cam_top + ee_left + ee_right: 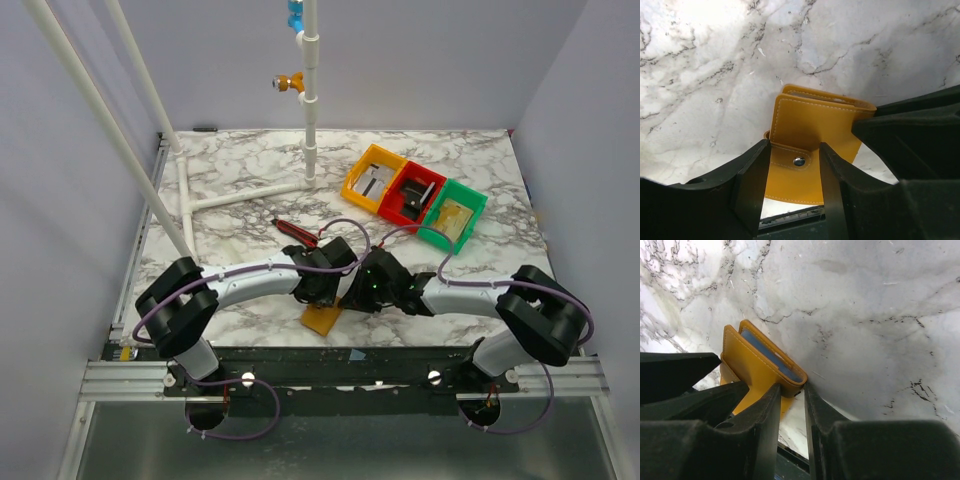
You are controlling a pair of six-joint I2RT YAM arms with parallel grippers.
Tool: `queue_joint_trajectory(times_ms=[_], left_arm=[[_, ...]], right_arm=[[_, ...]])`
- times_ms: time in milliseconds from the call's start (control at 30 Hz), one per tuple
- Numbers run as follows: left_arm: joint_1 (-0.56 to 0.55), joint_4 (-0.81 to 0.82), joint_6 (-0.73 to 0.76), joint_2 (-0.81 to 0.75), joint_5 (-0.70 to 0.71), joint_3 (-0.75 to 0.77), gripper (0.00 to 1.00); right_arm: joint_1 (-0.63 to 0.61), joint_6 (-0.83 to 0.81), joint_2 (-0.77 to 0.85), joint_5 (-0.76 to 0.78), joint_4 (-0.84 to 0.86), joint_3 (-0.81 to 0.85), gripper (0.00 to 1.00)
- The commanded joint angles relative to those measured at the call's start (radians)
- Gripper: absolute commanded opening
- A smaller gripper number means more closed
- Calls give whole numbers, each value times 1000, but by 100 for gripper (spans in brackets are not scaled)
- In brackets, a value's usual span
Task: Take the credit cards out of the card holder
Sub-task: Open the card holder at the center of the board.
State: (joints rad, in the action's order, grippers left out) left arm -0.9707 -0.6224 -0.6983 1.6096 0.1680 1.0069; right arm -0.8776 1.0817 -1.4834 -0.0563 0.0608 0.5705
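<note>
A yellow leather card holder (322, 318) stands on the marble table near its front edge. In the left wrist view the card holder (810, 120) has its snap strap fastened across its face. My left gripper (794, 150) is open, with its fingers on either side of the strap. In the right wrist view the card holder (752, 365) shows a blue card (771, 357) in its slot. My right gripper (792, 387) is pinched on the holder's back right corner. From above, the left gripper (318, 287) and the right gripper (362, 290) meet over the holder.
Orange (373, 180), red (413, 194) and green (452, 216) bins sit at the back right. A red-handled tool (296, 230) lies behind the arms. A white pipe frame (310, 100) stands at the back left. The table's front edge (350, 345) is just beside the holder.
</note>
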Motion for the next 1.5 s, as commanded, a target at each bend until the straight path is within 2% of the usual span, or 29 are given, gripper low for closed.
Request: queue_joint_trajectory(times_ms=[0,267,733,967,1067,1100,1267,1467], left_arm=[[-38,-50,-26,-27,50,-4,45],[-69,-84,-37,-50,89,-14,45],[-93,-30,-25,13,60,-30,39],[-95,-35,-53,57,119,-36,39],[-95,-43,-65,74,149,-40,27],[-95,-42,-67,75,156,-42,19],[-95,-40,-63,57,162,-36,3],[-88,-35,-64,-10,132,-41,0]], right_arm=[[3,5,-38,-1,-30,-25,26],[3,8,-49,-2,-32,-21,24],[3,4,-50,1,-39,-17,23],[2,0,-46,7,-43,-17,22],[3,-5,-44,10,-48,-16,22],[3,-6,-44,12,-49,-16,22],[3,-11,-54,14,-53,-13,20],[3,-15,-61,22,-53,-12,19]])
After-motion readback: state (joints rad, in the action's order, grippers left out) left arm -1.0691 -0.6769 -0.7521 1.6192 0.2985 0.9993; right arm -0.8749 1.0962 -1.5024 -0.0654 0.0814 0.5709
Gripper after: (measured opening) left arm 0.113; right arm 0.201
